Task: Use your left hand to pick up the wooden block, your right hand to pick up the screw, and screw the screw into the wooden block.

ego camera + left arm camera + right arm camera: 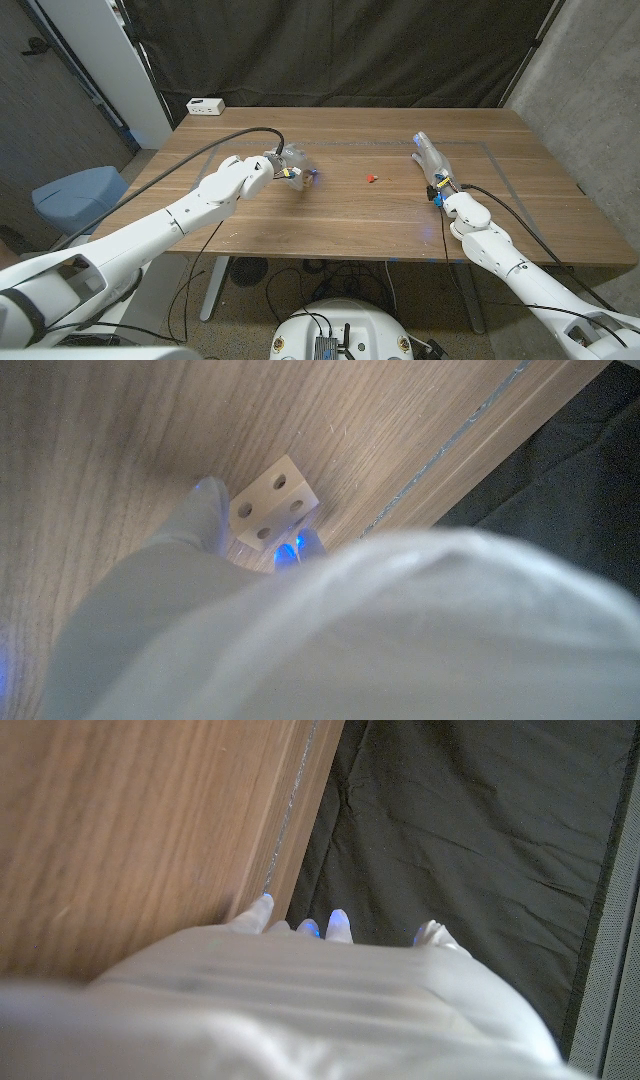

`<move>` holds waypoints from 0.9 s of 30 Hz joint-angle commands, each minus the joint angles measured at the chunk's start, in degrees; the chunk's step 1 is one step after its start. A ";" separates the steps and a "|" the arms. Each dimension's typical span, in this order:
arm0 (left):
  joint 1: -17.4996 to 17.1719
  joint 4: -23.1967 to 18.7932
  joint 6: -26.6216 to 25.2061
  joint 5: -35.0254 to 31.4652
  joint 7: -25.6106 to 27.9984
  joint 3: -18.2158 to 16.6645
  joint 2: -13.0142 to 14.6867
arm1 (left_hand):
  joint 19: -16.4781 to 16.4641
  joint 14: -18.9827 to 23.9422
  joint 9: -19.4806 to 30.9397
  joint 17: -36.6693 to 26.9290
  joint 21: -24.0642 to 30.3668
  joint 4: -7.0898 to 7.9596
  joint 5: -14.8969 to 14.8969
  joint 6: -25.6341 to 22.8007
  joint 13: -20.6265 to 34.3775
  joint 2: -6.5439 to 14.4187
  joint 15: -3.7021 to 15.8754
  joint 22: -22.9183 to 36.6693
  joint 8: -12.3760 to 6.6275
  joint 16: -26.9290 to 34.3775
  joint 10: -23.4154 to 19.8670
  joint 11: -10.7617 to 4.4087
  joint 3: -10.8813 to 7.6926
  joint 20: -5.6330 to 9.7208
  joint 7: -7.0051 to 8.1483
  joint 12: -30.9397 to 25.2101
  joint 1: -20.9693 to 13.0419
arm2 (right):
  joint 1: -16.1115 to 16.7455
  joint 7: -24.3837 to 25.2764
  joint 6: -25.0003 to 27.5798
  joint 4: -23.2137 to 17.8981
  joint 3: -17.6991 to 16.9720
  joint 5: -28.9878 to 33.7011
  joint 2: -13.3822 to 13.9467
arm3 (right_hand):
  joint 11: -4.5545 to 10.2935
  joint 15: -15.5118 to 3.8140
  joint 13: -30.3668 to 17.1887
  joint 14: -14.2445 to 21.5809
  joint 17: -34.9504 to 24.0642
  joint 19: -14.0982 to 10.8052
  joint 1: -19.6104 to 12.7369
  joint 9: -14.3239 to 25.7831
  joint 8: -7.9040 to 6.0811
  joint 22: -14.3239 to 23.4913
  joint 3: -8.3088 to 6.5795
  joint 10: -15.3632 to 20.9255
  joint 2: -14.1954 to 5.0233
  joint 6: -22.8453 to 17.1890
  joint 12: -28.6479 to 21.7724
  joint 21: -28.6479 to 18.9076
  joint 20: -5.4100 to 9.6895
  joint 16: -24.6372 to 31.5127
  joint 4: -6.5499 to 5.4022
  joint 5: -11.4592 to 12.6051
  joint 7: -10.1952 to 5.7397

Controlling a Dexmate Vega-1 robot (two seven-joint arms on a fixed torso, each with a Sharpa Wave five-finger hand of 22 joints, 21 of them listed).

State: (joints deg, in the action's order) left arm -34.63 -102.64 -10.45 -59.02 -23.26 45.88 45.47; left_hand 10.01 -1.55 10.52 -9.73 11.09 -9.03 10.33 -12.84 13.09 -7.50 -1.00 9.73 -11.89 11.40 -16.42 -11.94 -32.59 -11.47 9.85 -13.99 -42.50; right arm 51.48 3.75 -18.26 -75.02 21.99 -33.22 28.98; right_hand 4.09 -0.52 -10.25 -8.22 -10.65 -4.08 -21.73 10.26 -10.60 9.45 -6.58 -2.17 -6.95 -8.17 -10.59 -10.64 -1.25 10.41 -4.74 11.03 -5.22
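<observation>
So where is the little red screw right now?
In the head view the red screw lies on the table near its middle, between the left hand and the right hand, touching neither.

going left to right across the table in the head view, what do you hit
left robot hand at the wooden block → small red screw lying on the table → right robot hand; the white box sits at the far left corner, further left than all of them
</observation>
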 commanded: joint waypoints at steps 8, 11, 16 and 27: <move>-0.01 1.93 0.24 -0.32 4.16 0.89 -0.50 | -0.01 1.93 0.24 -0.31 0.47 -0.11 0.12 -2.52 0.52 0.17 1.17 0.25 -0.60 0.48 -2.88 -0.18 0.61 -0.44 0.62 -1.24 -1.26 | -0.31 0.15 0.19 0.46 0.26 0.25 -0.19 | 0.04 0.02 -0.25 -0.61 -0.21 0.15 0.59 0.27 -0.13 0.24 -0.14 -0.44 -0.14 0.07 -0.09 -0.10 -0.32 0.57 0.64 0.41 -0.07; 0.15 2.22 0.27 -0.55 4.40 1.19 -0.67 | -0.23 2.44 0.24 -0.31 0.42 -0.07 0.11 -3.23 0.65 0.21 1.25 0.25 -0.73 0.54 -3.74 -0.21 0.76 -0.52 0.99 -1.54 -1.38 | -0.21 0.36 0.25 0.31 0.21 0.29 -0.15 | 0.11 0.02 -0.25 -0.62 -0.21 0.16 0.60 0.27 -0.14 0.24 -0.15 -0.46 -0.14 0.06 -0.09 -0.09 -0.34 0.57 0.65 0.41 -0.08; 0.35 2.92 0.53 -0.70 5.07 1.66 -0.95 | -1.07 3.87 0.24 -0.32 0.44 -0.07 0.10 -4.44 0.96 0.25 1.84 0.23 -0.85 0.74 -5.70 -0.26 1.11 -0.44 1.23 -2.21 -1.80 | 0.04 0.60 0.51 0.02 0.17 0.27 -0.01 | 0.12 0.04 -0.25 -0.65 -0.20 0.16 0.63 0.27 -0.15 0.24 -0.17 -0.50 -0.13 0.05 -0.09 -0.10 -0.39 0.57 0.71 0.41 -0.11; 0.10 4.02 -0.12 -1.74 8.16 2.31 -1.54 | -3.42 8.88 0.32 -0.35 0.29 -0.21 0.35 -10.17 2.18 -0.07 3.66 0.21 -1.40 0.96 -11.59 -0.44 2.43 -0.56 2.11 -3.85 -4.03 | 0.22 0.80 0.75 0.06 0.24 0.25 -0.06 | 0.22 -0.10 -0.25 -0.64 -0.19 0.13 0.68 0.28 -0.15 0.23 -0.24 -0.48 -0.17 0.08 -0.13 -0.12 -0.50 0.61 0.82 0.42 -0.13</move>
State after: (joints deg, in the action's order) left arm -34.46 -99.73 -10.26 -60.01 -17.80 47.59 44.46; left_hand 7.52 5.77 10.52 -9.73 11.09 -9.37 10.33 -21.09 14.78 -7.50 2.10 9.73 -12.78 11.92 -26.23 -12.30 -30.66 -11.87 11.91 -17.19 -45.66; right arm 51.49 4.37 -17.74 -74.89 22.18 -32.96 28.88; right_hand 4.09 -0.73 -10.25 -8.42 -10.66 -3.78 -21.43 10.26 -10.60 9.45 -6.58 -2.16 -7.26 -8.18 -10.59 -10.64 -1.55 10.86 -4.27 11.26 -5.23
